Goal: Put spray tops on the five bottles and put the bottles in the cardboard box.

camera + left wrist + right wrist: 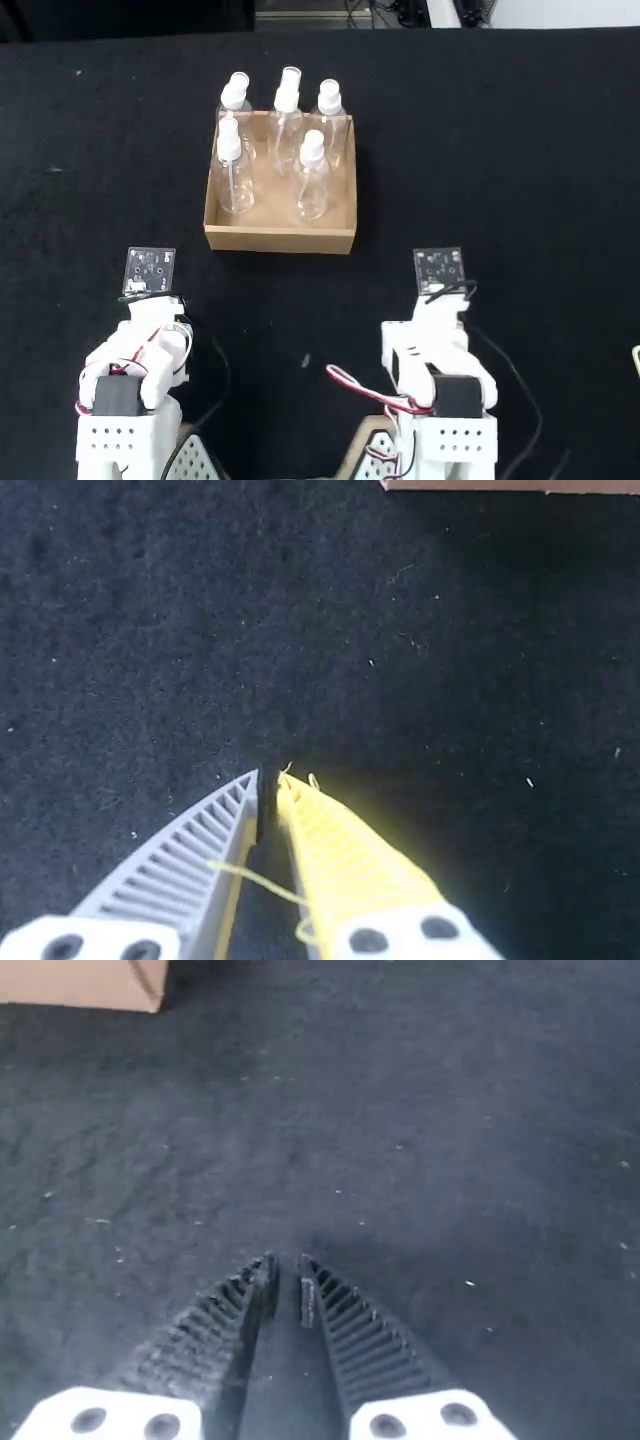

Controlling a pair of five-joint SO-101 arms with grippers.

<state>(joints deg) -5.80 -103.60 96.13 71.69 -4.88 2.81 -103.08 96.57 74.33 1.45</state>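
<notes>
One cardboard box [280, 240] on black cloth [540, 160].

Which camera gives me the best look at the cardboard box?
The high view: the whole cardboard box sits there, five capped bottles standing inside. The left wrist view catches a thin strip of its edge, the right wrist view one corner.

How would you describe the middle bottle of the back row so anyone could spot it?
On the black table sits a cardboard box. Three spray-topped bottles stand along its far wall, two stand nearer. The middle bottle of the far three is flanked on both sides, unlike the rest.
</notes>
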